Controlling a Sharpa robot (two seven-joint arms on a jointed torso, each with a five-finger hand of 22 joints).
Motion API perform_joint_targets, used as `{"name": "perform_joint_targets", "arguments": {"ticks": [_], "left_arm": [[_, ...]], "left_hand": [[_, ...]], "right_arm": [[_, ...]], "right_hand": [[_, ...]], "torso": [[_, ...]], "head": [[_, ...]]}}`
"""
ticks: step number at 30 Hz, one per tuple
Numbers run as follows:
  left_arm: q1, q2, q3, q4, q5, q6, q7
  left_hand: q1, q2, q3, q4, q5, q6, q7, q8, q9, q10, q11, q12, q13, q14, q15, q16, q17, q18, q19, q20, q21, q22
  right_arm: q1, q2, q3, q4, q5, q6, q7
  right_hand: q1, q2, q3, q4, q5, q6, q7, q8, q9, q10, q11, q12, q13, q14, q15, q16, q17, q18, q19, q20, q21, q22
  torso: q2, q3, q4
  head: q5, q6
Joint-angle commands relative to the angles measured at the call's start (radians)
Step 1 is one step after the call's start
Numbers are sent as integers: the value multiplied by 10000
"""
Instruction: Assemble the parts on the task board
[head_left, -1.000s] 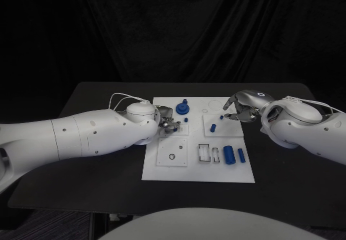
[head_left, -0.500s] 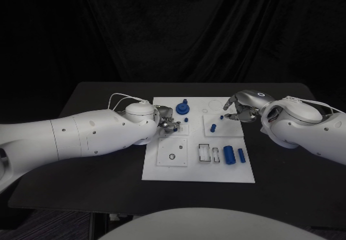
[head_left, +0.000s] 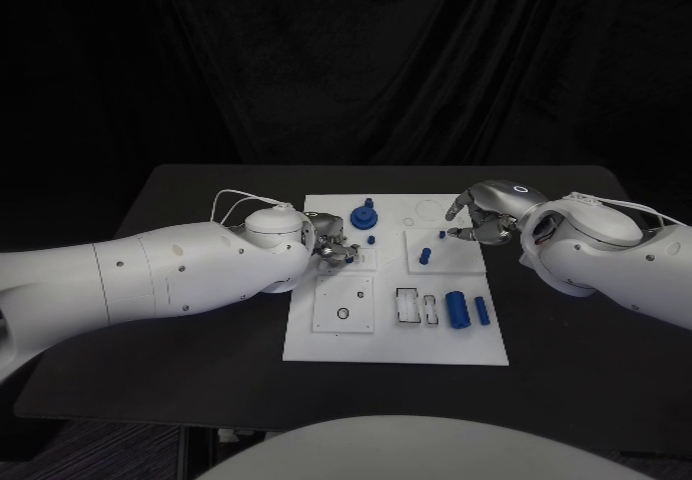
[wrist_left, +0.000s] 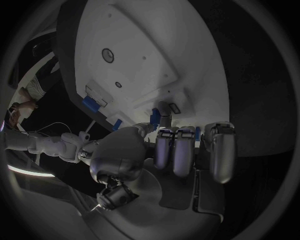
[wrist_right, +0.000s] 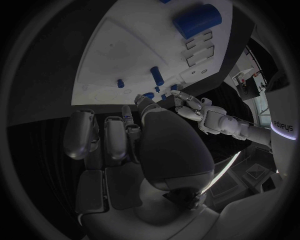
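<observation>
Reaching over the task board (head_left: 397, 345) from either side, your two hands meet above its far half on the black table (head_left: 188, 340); the left hand (head_left: 333, 250) sits at the board's left rim beside a small square plate, its fingers (wrist_left: 175, 150) curled in together, and a small blue part (wrist_left: 154, 116) shows right at the fingertips; you cannot tell from these pictures whether it is actually pinched or merely touched. Just beyond that hand lies a wide, low, round blue part (head_left: 365, 215) on the board, with a small blue peg (head_left: 374, 240) between it and the hand.

Your right hand (head_left: 477, 229) hovers at the board's opposite rim, fingers (wrist_right: 114, 137) bent downward; a tiny blue piece (head_left: 441, 235) lies at its fingertips, and again you cannot tell if it is held. A short blue peg (head_left: 426, 256) rests on the raised square plate just inward of that hand; nearer the robot than both hands, a fat blue cylinder (head_left: 457, 309) and a slimmer blue rod (head_left: 482, 311) lie side by side, next to two open rectangular slots (head_left: 420, 306) in the board.
</observation>
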Motion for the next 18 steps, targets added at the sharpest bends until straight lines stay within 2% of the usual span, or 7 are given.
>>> {"name": "perform_joint_targets", "arguments": {"ticks": [1,5,9,13,14,18], "left_arm": [[-32,-83,-7,101,86,-801,317],[-33,-207,-7,171,86,-1261,484],[-33,-368,-8,259,86,-1685,720],[-33,-494,-8,312,86,-2040,940],[-33,-524,-8,317,86,-2132,1004],[-33,-611,-8,324,86,-2374,1177]], "left_hand": [[65,26,3,38,-419,7,11,-20,21,1059,27,-7,2612,1074,24,26,2633,67,313,38,45,2147],[-166,96,-196,57,-1252,35,14,-22,33,1059,30,-7,2612,1074,21,26,2633,52,363,37,96,2187],[-305,138,-341,57,-1533,36,21,-30,39,1059,34,-7,2612,1074,26,26,2633,49,375,38,105,2200],[-829,317,-980,50,-2891,33,46,-66,41,1059,55,-7,2612,1074,44,26,2633,53,369,50,78,2211],[-929,401,-1193,50,-3323,41,53,-77,39,1059,61,-7,2612,1074,52,26,2633,53,370,57,73,2217],[-1028,599,-1623,51,-3883,16,76,-117,31,1059,83,-7,2612,1074,73,26,2633,60,354,77,38,2221]], "right_arm": [[-31,-31,5,14,-33,23,-165],[-32,-51,5,21,-33,13,-168],[-33,-75,5,29,-33,9,-180],[-33,-90,5,37,-32,5,-188],[-33,-93,5,39,-32,4,-190],[-33,-103,5,45,-32,0,-198]], "right_hand": [[117,-7,49,-36,51,76,9,61,-12,-48,20,-50,924,308,85,-31,-14,170,-83,3,-54,863],[77,-7,47,-12,43,71,16,55,-24,-50,25,-53,921,307,87,-34,-16,169,-83,4,-61,861],[61,-6,46,-2,41,71,17,54,-27,-49,27,-52,922,308,88,-33,-14,169,-83,4,-63,861],[61,-6,46,-2,41,71,17,54,-27,-49,27,-52,922,308,88,-33,-14,169,-83,4,-63,861],[61,-6,46,-2,41,71,17,54,-27,-49,27,-52,922,308,88,-33,-14,169,-83,4,-63,861],[61,-6,46,-2,41,71,17,54,-27,-49,27,-52,922,308,88,-33,-14,169,-83,4,-63,861]], "torso": [[1,1,4],[-1,0,3],[2,-4,-2],[11,-7,-5],[11,-7,-1],[5,-5,3]], "head": [[15,1],[24,1],[35,1],[38,1],[36,1],[33,1]]}}
